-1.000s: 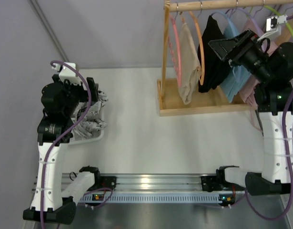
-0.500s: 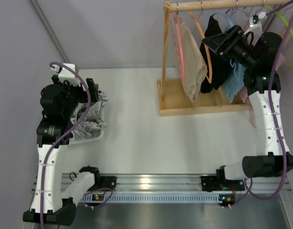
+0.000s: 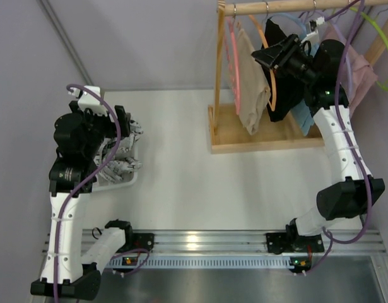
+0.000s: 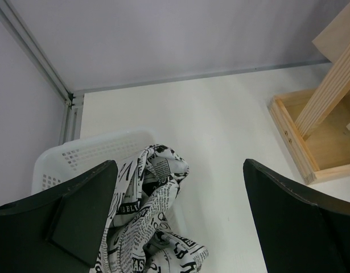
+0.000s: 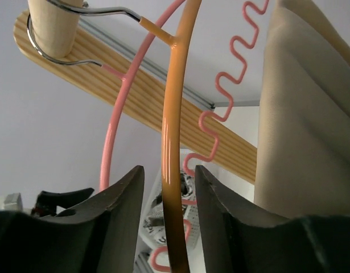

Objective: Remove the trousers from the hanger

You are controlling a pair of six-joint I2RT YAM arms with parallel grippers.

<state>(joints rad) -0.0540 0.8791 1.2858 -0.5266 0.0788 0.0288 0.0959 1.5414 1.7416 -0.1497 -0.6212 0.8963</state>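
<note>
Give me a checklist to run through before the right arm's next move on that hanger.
1. Orange plastic hanger sits between the jaws of the right gripper: ok, centred.
2. Jaws clamped on it: not ok, a gap shows on each side.
3. Its metal hook is over the round wooden rail: ok.
4. Beige trousers hang on this hanger rather than the pink wavy hanger: cannot tell.
5. Left gripper is open over the white perforated basket, ready to receive: ok.
</note>
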